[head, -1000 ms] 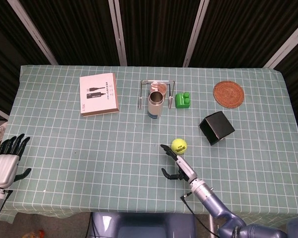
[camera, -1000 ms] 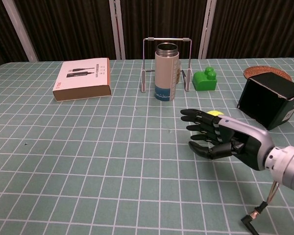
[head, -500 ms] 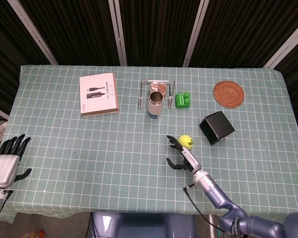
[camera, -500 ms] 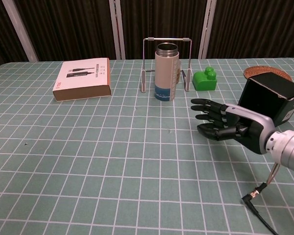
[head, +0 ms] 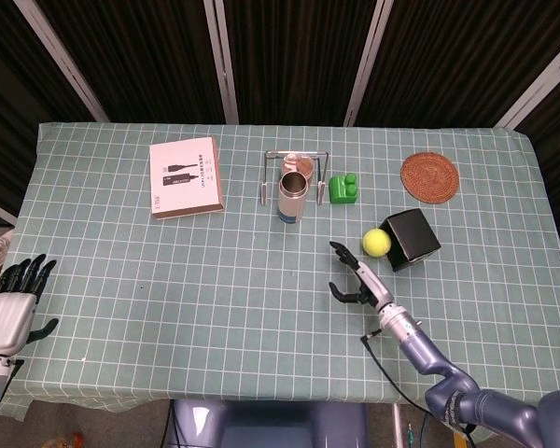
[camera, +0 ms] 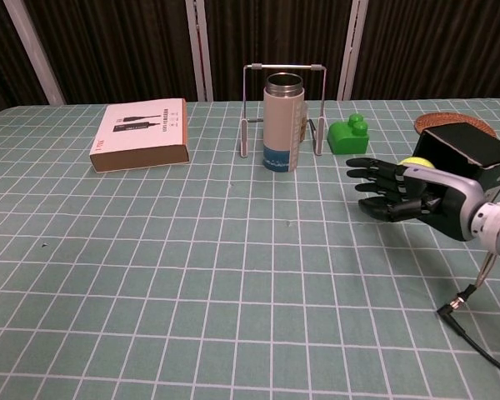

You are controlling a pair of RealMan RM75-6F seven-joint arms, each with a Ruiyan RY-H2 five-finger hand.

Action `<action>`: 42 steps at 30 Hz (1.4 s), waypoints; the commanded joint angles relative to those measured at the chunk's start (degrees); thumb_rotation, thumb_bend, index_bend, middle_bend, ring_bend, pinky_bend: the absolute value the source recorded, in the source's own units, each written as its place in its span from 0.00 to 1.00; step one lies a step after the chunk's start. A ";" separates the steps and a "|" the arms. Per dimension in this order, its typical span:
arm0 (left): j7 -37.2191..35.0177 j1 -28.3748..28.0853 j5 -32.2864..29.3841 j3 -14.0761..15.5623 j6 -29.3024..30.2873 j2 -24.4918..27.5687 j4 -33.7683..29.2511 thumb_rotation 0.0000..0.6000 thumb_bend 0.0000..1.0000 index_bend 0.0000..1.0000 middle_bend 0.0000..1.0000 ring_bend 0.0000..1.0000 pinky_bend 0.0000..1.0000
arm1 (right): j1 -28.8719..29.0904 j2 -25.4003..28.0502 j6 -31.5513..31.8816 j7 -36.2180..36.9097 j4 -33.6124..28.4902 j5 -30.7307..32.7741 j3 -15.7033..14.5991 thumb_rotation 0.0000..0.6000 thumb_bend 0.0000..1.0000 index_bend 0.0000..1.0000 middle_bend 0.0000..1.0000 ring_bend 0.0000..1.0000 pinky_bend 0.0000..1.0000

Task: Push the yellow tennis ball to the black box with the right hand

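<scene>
Resting against the black box (head: 409,239), the yellow tennis ball (head: 376,243) sits just beyond the right hand (head: 359,279), fingers spread, holding nothing; left hand (head: 11,308) open at table edge

We see a bench (head: 121,271) covered by a pale green cloth (camera: 150,275) printed with a white grid, its front edge hanging down toward us in the head view. Behind it hangs a dark, vertically ribbed curtain (head: 289,56), nearly black, crossed by pale slanted bars (head: 219,61) that run up from the far edge of the bench. In the chest view the same bars (camera: 202,50) stand upright against the dark backdrop. The light falls evenly, and shadows on the cloth are soft.
</scene>
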 commanded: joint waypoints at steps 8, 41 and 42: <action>0.18 -0.07 0.12 0.16 -0.07 -0.05 -0.19 1.00 0.17 0.00 0.00 0.01 0.09 | 1.31 0.91 -1.00 3.40 4.76 1.99 1.73 1.00 0.52 0.00 0.00 0.00 0.03; 1.44 -0.11 0.26 0.62 0.01 -0.07 -1.02 1.00 0.17 0.00 0.00 0.01 0.09 | 2.64 8.72 -2.52 2.11 2.66 -3.57 -5.12 1.00 0.52 0.00 0.00 0.00 0.00; 1.33 0.00 0.71 0.83 0.28 0.07 -1.17 1.00 0.17 0.00 0.00 0.01 0.09 | 2.38 9.54 -1.86 1.65 1.16 -4.23 -5.70 1.00 0.52 0.00 0.00 0.00 0.00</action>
